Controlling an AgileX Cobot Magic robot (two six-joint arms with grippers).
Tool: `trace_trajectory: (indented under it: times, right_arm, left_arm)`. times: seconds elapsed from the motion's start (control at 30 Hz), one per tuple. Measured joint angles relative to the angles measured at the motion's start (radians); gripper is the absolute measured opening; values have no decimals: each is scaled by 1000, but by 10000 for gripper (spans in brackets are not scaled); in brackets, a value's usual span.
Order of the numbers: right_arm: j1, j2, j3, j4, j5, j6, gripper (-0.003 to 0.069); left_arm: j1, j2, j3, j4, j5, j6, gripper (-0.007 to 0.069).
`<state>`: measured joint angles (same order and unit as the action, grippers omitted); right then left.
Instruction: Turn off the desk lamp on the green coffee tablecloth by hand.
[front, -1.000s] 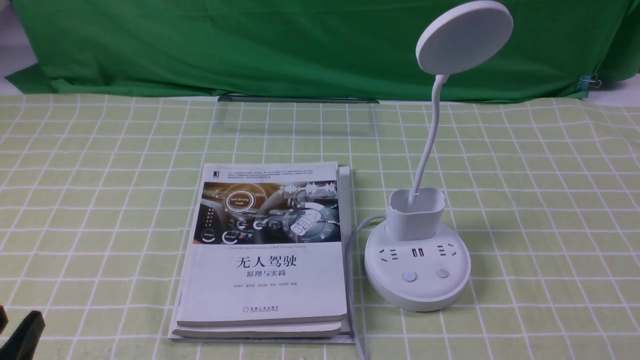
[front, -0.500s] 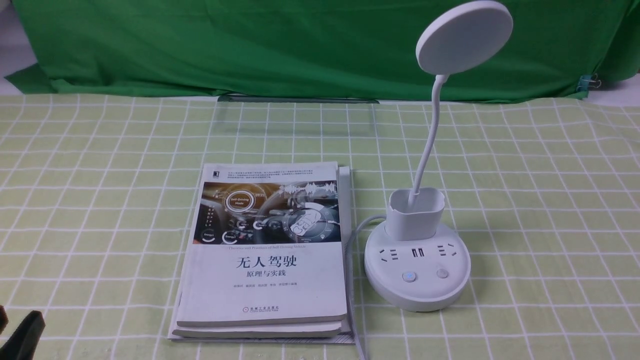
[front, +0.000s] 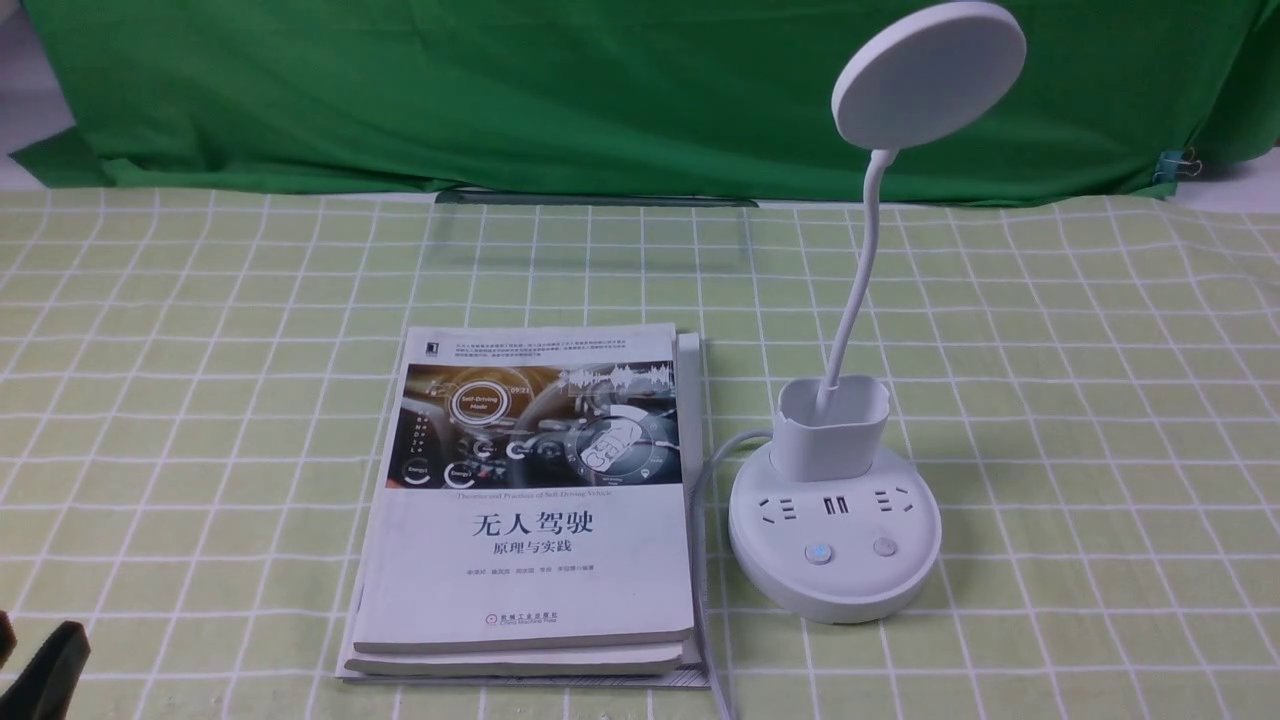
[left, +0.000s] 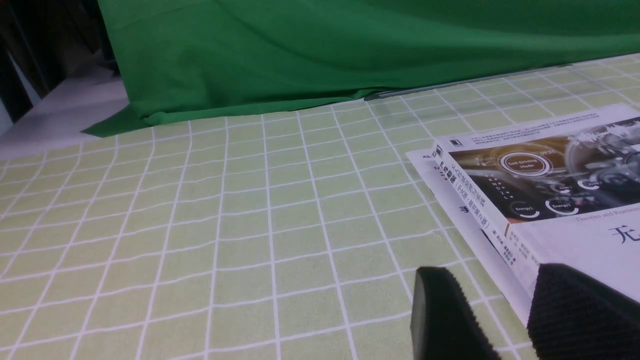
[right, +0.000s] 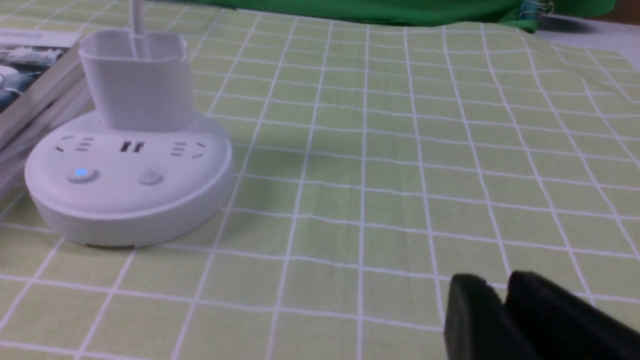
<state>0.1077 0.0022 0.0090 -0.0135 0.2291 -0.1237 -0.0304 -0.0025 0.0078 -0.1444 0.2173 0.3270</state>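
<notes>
The white desk lamp (front: 835, 540) stands on the light green grid tablecloth (front: 1100, 400), right of centre. Its disc head (front: 928, 72) is up at the back, and the left button (front: 818, 552) glows blue. In the right wrist view the lamp base (right: 127, 175) sits far off from my right gripper (right: 500, 290), which is part open and empty above the cloth. My left gripper (left: 492, 290) is open and empty, high over the cloth beside the books' edge; its tip shows at the front view's lower left corner (front: 45, 670).
A stack of books (front: 530, 500) lies just left of the lamp, also seen in the left wrist view (left: 550, 185). The lamp's grey cable (front: 705, 560) runs between the books and the base. A dark green backdrop cloth (front: 500, 90) hangs at the back.
</notes>
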Motion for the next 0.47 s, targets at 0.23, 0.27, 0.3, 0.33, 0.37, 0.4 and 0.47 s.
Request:
trace_trajectory:
  times: [0.23, 0.27, 0.3, 0.33, 0.37, 0.4, 0.47]
  right_arm:
    - [0, 0, 0, 0, 1, 0, 196]
    - [0, 0, 0, 0, 1, 0, 197]
    - [0, 0, 0, 0, 1, 0, 199]
    - [0, 0, 0, 0, 1, 0, 202]
    - [0, 0, 0, 0, 1, 0, 203]
    - [0, 0, 0, 0, 1, 0, 204]
    - [0, 0, 0, 0, 1, 0, 209]
  left_arm:
    - [0, 0, 0, 0, 0, 0, 242]
    - [0, 0, 0, 0, 0, 0, 242]
    - [0, 0, 0, 0, 0, 0, 242]
    - [0, 0, 0, 0, 0, 0, 242]
    - [0, 0, 0, 0, 0, 0, 242]
    - [0, 0, 0, 0, 0, 0, 242]
    - [0, 0, 0, 0, 0, 0, 242]
